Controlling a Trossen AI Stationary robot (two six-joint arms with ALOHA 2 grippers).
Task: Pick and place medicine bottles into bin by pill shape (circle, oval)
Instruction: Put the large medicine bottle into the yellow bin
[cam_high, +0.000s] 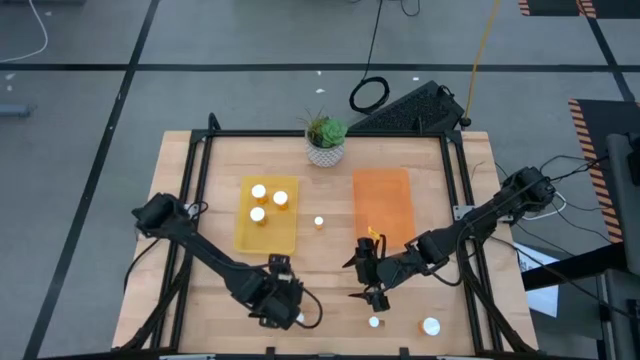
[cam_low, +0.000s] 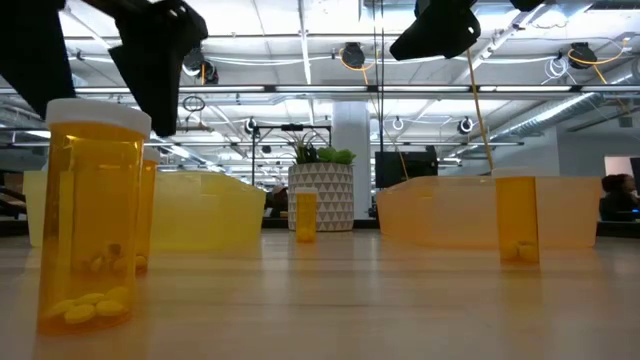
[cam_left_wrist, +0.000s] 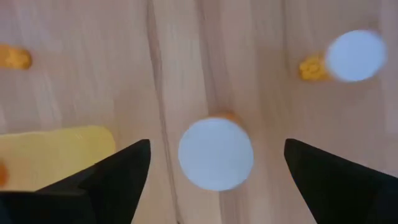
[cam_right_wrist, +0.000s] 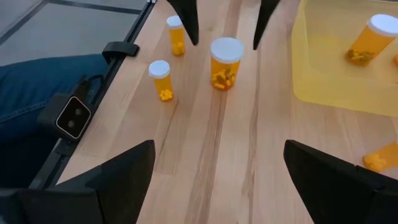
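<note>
The wooden counter (cam_high: 200, 200) carries two trays side by side: a yellow tray (cam_high: 267, 236) toward the left arm's side and an orange tray (cam_high: 383, 205) toward the right arm's side, with a potted plant (cam_high: 325, 140) at the far edge between them.

Three medicine bottles (cam_high: 259, 191) with white caps stand in the yellow tray. The orange tray shows no bottles in the high view. One small bottle (cam_high: 319, 222) stands on the bare counter between the two trays. Five more bottles are near the front edge: two small ones further toward the left arm's side, one under the left gripper (cam_high: 290, 318), one (cam_high: 374, 322) just in front of the right gripper (cam_high: 372, 296), and a larger one (cam_high: 431, 326) further toward the right arm's side.

The left gripper hovers above a white-capped bottle (cam_left_wrist: 216, 154); its fingers (cam_left_wrist: 112, 177) are spread wide on either side of the cap and grip nothing.

The right gripper is raised over the counter near the front end of the orange tray. Its fingers (cam_right_wrist: 106, 183) are also spread wide and empty.
</note>
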